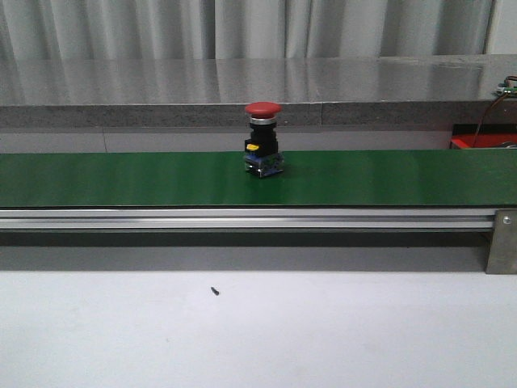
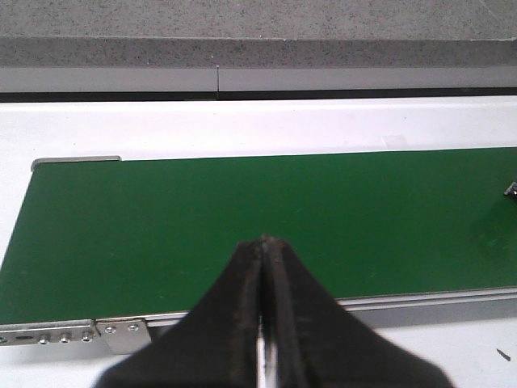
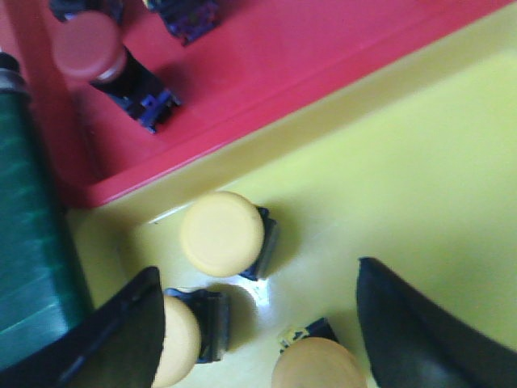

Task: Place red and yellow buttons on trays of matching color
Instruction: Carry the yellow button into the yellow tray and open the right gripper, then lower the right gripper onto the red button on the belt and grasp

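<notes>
A red button [image 1: 263,137] with a black and blue base stands upright on the green conveyor belt [image 1: 121,178], near its middle. Neither arm shows in the front view. My left gripper [image 2: 264,241] hangs shut and empty over the near edge of the belt [image 2: 161,226]. My right gripper [image 3: 257,271] is open over the yellow tray [image 3: 420,162], holding nothing. Three yellow buttons lie in that tray: one [image 3: 222,233] just beyond the fingers, one [image 3: 179,339] beside one finger, one [image 3: 319,365] between them. The red tray [image 3: 266,56] next to it holds a red button [image 3: 89,44].
A grey stone ledge [image 1: 258,89] runs behind the belt, and an aluminium rail [image 1: 242,218] along its front. A corner of the red tray [image 1: 477,142] shows at the far right. A small dark speck [image 1: 215,290] lies on the white table.
</notes>
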Controlling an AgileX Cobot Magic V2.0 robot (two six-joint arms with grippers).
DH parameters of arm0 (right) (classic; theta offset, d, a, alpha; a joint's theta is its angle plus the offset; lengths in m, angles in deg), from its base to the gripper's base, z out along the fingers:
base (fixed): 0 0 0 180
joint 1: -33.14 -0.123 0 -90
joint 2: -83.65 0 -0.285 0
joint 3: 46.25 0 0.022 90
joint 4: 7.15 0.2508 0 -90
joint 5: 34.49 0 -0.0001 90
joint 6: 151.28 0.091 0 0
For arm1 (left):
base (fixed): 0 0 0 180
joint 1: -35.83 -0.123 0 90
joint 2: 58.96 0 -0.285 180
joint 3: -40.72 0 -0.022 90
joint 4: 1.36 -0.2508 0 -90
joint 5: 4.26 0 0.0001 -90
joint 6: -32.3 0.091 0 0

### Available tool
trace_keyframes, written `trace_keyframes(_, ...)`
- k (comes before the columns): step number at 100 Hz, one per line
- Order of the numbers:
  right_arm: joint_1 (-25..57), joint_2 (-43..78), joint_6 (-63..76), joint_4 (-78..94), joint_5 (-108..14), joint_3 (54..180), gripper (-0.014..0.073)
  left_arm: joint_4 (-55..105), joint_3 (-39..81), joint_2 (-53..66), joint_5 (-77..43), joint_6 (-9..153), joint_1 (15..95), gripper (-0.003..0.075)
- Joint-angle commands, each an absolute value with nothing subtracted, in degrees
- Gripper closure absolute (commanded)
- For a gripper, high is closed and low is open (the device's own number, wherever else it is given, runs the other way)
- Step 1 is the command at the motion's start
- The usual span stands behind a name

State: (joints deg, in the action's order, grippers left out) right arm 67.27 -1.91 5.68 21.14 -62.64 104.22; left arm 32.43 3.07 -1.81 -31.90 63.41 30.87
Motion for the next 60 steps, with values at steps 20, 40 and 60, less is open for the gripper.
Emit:
trace_keyframes(20,57.02,2.91,1.0,21.31,-73.85,116.65,0.0085,34.14,4.58,-2.43,-28.85,63.39,31.09,0.074)
trace_keyframes(40,44.8,2.8,-1.72,21.26,-73.34,121.37,0.0085,34.14,4.58,-2.43,-28.85,63.39,31.09,0.074)
trace_keyframes(60,35.41,-0.17,-1.72,21.14,-72.11,124.08,0.0085,34.14,4.58,-2.43,-28.85,63.39,31.09,0.074)
